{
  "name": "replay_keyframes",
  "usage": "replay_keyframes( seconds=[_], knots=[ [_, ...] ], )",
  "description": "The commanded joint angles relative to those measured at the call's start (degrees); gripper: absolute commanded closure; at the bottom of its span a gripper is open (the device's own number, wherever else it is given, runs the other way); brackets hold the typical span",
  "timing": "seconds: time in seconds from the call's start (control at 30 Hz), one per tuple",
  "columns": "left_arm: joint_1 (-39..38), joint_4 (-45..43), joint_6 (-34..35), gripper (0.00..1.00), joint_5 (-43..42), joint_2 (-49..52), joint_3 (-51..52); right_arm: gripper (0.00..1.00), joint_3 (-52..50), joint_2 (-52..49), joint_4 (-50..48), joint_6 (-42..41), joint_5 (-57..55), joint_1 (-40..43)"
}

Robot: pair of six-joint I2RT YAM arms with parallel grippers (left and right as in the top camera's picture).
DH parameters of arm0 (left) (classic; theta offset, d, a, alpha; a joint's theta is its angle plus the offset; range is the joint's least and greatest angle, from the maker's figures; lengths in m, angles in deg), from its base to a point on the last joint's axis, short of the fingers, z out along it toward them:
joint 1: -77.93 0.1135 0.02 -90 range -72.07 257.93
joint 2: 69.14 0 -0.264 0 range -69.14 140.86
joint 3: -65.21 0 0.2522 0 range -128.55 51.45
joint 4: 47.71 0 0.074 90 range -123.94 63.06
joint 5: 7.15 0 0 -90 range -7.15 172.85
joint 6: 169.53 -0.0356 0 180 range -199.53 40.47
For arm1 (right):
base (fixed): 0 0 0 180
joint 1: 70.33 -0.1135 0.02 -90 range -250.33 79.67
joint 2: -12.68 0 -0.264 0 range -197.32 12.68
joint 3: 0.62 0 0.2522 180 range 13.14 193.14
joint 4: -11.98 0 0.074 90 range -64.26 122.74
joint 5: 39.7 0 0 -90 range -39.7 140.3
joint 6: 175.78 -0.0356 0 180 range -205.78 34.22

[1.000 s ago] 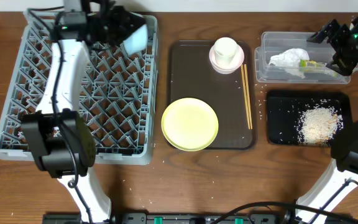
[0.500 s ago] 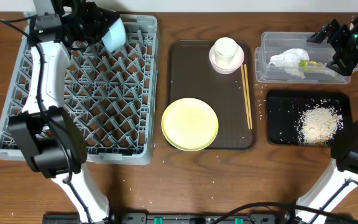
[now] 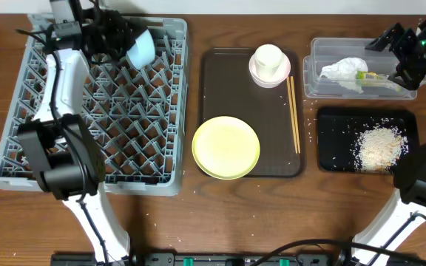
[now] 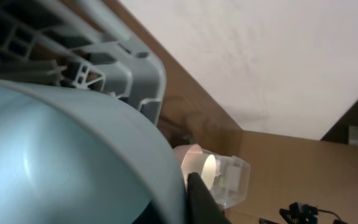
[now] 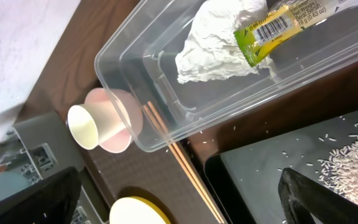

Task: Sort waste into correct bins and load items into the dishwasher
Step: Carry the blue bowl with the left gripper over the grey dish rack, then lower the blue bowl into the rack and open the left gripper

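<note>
Nearest, the plate (image 3: 225, 147) lies on the brown tray's (image 3: 213, 89) near end, with the chopsticks (image 3: 294, 114) along its right edge. To their right on the tabletop (image 3: 272, 214) is the black tray (image 3: 335, 140), heaped with rice (image 3: 379, 146). Farther off, the cup (image 3: 268, 58) rests on the pink bowl (image 3: 261, 80). The tub (image 3: 313, 70) holds the tissue (image 3: 342, 69) and wrapper (image 3: 376, 76). The right hand (image 3: 394, 59) hangs over the tub's right end, jaws wide and empty. Farthest, the left arm stretches along the rack (image 3: 124, 125). The left hand (image 3: 120, 37) is clamped on the blue bowl (image 3: 142, 46), which is tipped sideways just right of it over the far pegs.
</note>
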Motion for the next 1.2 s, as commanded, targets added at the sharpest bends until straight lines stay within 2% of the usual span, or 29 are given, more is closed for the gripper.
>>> replay_keyframes(
  seconds=[0.0,0.4,0.67,0.77,0.83,0.87,1.07,1.17],
  knots=[
    [0.3,0.2,0.0,0.93,-0.8,1.6,-1.0,0.01,0.2,1.7,0.0,-0.6,0.4,0.4],
    [4.3,2.2,0.0,0.93,-1.2,1.6,-0.9,0.01,0.2,1.7,0.0,-0.6,0.4,0.4],
    [7.6,2.8,0.0,0.91,-6.7,1.6,-0.9,0.01,0.2,1.7,0.0,-0.6,0.4,0.4],
    [8.7,2.8,-0.2,0.72,-8.7,1.6,-0.9,0.01,0.2,1.7,0.0,-0.6,0.4,0.4],
    [9.4,3.8,-1.2,0.46,-8.7,1.6,-0.9,0.01,0.2,1.7,0.0,-0.6,0.4,0.4],
    [9.7,4.6,-2.3,0.4,-8.5,1.6,-0.9,0.01,0.2,1.7,0.0,-0.6,0.4,0.4],
    [12.7,17.3,-8.2,0.3,0.8,1.6,-0.9,0.01,0.2,1.7,0.0,-0.6,0.4,0.4],
    [14.8,23.1,-11.3,0.28,4.4,1.3,-1.0,0.01,0.2,1.7,0.0,-0.6,0.4,0.4]
  ],
)
